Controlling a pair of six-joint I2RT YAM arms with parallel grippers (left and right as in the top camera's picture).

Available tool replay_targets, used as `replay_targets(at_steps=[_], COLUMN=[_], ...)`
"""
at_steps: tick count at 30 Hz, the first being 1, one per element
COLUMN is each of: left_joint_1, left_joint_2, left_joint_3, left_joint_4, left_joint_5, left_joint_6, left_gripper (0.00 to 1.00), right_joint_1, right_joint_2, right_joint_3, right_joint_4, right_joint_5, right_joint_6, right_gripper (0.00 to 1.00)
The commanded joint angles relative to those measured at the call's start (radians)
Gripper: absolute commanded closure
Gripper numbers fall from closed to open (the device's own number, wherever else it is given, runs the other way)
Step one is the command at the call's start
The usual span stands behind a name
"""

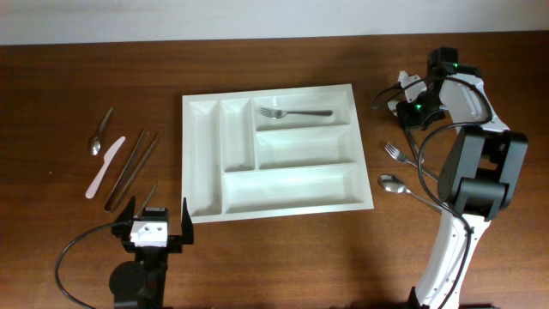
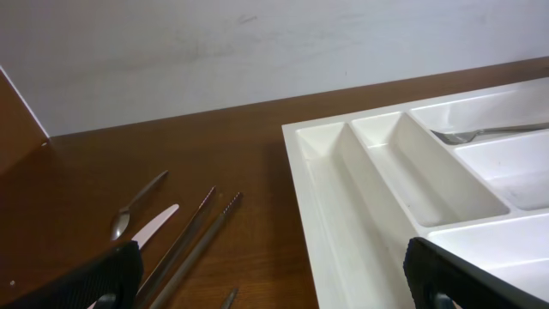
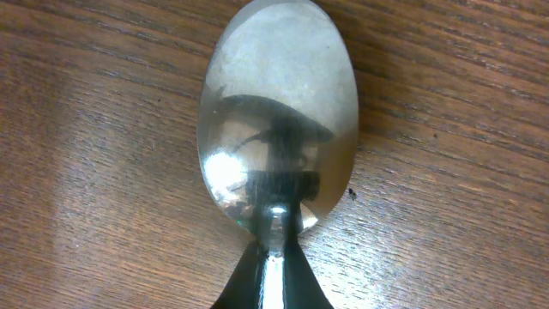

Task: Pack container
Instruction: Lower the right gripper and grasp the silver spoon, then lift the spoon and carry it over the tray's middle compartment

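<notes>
Your tray point(image 1: 202, 159) sat mid-table. The left gripper point(image 1: 159, 210) stood wide apart at the near edge. The right gripper point(image 1: 396, 99) looked clamped on a spoon point(image 3: 279, 120) toward the far right corner. Only one fork point(image 1: 296, 112) was packed, in the top right compartment; a knife point(image 1: 105, 167) and other cutlery waited outside.

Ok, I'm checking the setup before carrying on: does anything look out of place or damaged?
Nothing stands out. The container lies flat and intact, and the fork lies straight inside its top long compartment.
</notes>
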Motion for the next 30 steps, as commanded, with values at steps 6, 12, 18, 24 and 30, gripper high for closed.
replay_targets(at_steps=[6,12,18,24,30], left_joint_1=[-0.004,-0.004,-0.004,-0.004,-0.004], left_joint_2=[-0.008,-0.008,-0.008,-0.008,-0.008], left_joint_3=[-0.008,-0.008,-0.008,-0.008,-0.008], left_joint_4=[0.003,0.003,0.003,0.003,0.003], left_joint_5=[0.004,0.004,0.004,0.004,0.004], left_joint_6=[-0.012,-0.012,-0.012,-0.012,-0.012], left_gripper=[0.01,0.01,0.01,0.01,0.01], right_joint_1=[-0.004,-0.014,-0.014,-0.011,0.019], right_joint_2=[0.084,0.083,0.083,0.083,0.063], right_joint_3=[0.005,0.144,0.312,0.441,0.484], right_joint_4=[-0.034,-0.122,-0.217,-0.296,-0.352], right_joint_5=[0.01,0.009,0.009,0.0,-0.048], right_joint_6=[0.011,0.011,0.011,0.011,-0.032], right_gripper=[0.96,0.96,0.96,0.96,0.96])
